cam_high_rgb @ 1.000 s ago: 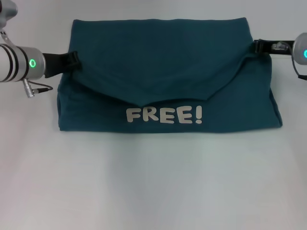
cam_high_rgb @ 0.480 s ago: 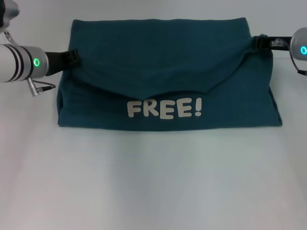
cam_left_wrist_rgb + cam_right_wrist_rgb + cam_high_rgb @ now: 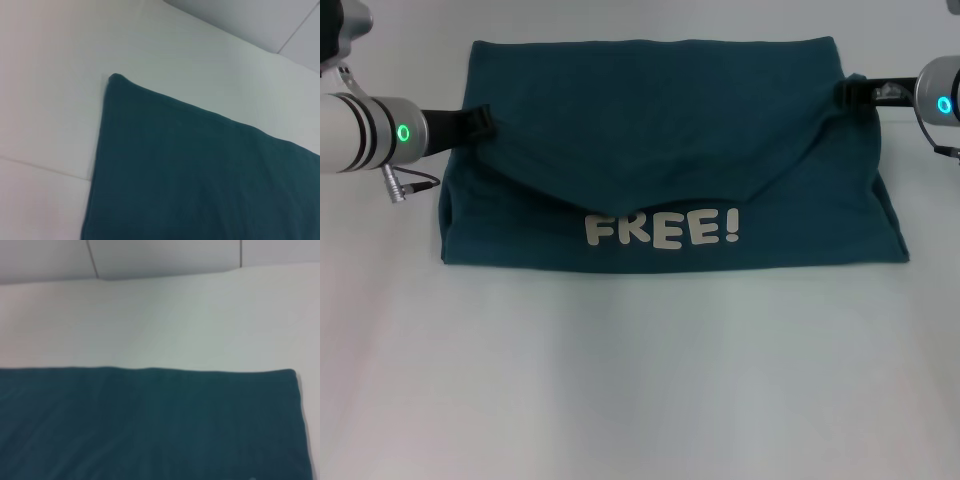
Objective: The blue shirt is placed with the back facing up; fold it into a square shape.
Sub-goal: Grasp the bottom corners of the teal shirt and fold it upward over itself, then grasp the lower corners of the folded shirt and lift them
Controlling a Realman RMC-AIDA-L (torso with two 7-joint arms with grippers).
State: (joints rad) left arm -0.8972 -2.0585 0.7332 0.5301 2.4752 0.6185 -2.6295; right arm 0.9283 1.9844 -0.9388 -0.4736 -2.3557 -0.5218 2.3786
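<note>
The blue shirt [image 3: 670, 130] lies on the white table, folded into a wide rectangle. Its near part is turned over, so the cream "FREE!" lettering [image 3: 662, 229] faces up. The turned-over flap sags in a V between two raised corners. My left gripper [image 3: 480, 121] grips the flap's left corner. At the flap's right corner is my right gripper [image 3: 847, 93], also shut on the cloth. The left wrist view shows a far corner of the blue shirt [image 3: 190, 165]. A straight far edge of the blue shirt [image 3: 150, 425] fills the right wrist view.
The white table [image 3: 640, 380] stretches bare in front of the shirt and on both sides. A seam line in the table surface [image 3: 40, 167] runs beside the shirt. A grey wall [image 3: 165, 255] rises behind the table's far edge.
Both grippers have moved a little inward and away from me with the flap corners. The lettering has shifted slightly toward the far edge.
</note>
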